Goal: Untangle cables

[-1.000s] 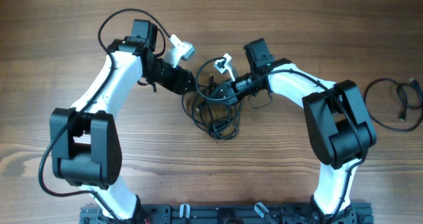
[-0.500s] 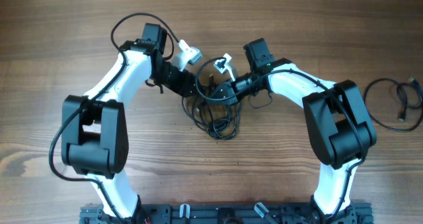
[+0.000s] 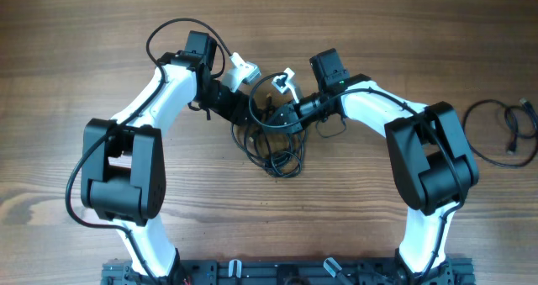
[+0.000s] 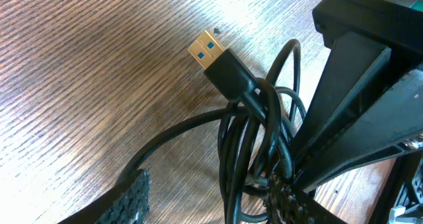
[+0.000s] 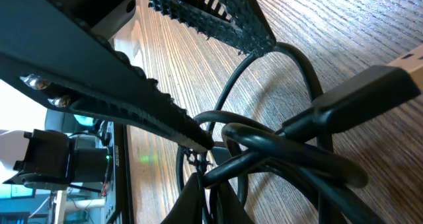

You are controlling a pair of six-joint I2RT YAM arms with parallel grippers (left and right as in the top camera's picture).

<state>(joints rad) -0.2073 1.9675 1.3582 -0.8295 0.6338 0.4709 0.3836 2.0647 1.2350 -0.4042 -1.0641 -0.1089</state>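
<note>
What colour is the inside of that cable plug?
The plug is blue inside, with a golden shell; clearest in the left wrist view.

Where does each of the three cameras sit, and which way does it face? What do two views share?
Overhead: above the table, facing straight down on the cables; left arm and right arm show whole.
Left wrist: on the left arm, looking low along the open left gripper at the cables; its finger pads show.
Right wrist: on the right arm, close over the wood; the right gripper, shut on the cables, shows.
Shared: both wrist views show the same USB plug.
</note>
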